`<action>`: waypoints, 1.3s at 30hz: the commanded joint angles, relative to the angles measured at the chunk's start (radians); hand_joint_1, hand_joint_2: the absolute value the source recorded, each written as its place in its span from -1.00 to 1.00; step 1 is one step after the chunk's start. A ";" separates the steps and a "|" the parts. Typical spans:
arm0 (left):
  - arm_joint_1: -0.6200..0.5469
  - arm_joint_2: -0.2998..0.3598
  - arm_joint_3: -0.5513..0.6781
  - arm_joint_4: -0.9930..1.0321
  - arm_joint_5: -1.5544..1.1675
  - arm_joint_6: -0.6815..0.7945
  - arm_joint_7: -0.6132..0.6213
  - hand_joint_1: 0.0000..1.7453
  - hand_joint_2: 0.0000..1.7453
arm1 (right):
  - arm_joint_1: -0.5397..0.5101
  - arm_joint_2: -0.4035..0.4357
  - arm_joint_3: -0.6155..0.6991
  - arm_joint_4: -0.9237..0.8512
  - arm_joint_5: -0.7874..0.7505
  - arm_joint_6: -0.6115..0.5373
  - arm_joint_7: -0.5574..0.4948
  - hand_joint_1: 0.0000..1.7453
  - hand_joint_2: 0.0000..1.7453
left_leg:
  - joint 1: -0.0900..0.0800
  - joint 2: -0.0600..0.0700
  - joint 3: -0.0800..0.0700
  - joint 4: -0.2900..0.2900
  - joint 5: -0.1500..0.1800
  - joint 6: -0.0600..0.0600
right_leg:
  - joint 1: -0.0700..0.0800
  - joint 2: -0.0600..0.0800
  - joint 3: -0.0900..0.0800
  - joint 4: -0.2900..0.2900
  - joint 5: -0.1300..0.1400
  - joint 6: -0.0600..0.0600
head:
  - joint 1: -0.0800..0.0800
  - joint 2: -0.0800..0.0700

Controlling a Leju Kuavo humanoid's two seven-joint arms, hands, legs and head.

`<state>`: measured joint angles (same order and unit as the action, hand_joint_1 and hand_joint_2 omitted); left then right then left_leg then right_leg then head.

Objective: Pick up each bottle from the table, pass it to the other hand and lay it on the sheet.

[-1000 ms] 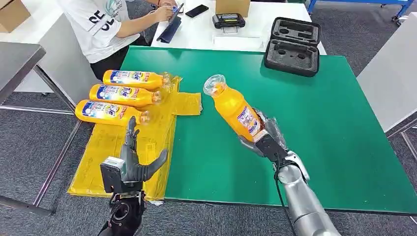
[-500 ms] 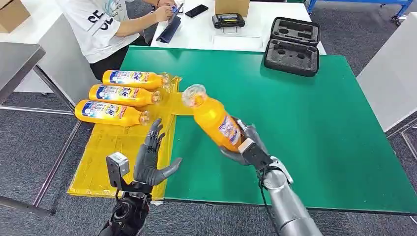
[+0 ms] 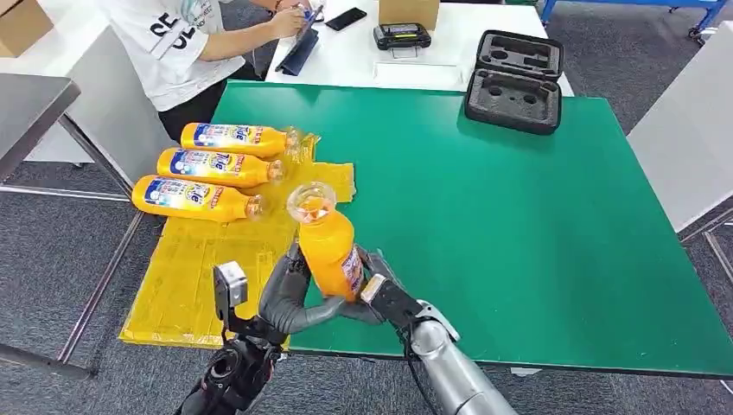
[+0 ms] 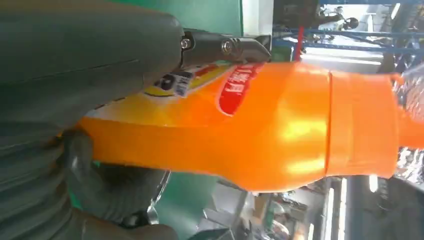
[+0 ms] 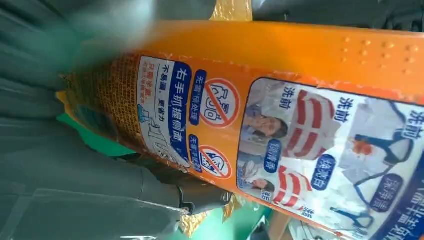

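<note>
Bottle (image 3: 329, 251): you see it upright, raised over the worktop's (image 3: 519, 216) near edge beside the sheet (image 3: 199, 268).
Right hand (image 3: 380, 298): fingers wrapped round its base.
Left hand (image 3: 290, 298): fingers still open around the bottle.
Sheet: three bottles (image 3: 212, 169) lie there.

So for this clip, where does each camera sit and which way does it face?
Head view: high on the body, looking down at the green table; both arms show, left hand and right hand at the orange bottle.
Left wrist view: behind the left hand, facing the bottle.
Right wrist view: behind the right hand, on the bottle's label.
All share the bottle.
</note>
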<state>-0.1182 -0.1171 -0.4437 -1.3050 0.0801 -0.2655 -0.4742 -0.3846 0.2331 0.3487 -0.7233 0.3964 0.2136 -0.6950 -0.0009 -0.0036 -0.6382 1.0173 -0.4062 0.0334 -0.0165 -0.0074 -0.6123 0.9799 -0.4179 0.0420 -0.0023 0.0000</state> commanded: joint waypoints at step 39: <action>-0.075 0.033 -0.058 0.134 0.147 -0.233 0.034 1.00 1.00 | -0.102 -0.006 0.205 0.196 0.070 0.024 0.007 1.00 1.00 | 0.001 0.000 0.003 0.000 -0.001 -0.001 | 0.001 0.000 0.003 0.000 -0.001 -0.001 | 0.000 0.000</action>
<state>-0.1536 -0.0778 -0.4017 -1.2097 0.2811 -0.5161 -0.4379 -0.4376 0.2239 0.4860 -0.5959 0.4543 0.2342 -0.7069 -0.0006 -0.0032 -0.6382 1.0173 -0.4061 0.0333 -0.0163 -0.0070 -0.6129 0.9800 -0.4179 0.0419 -0.0027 0.0000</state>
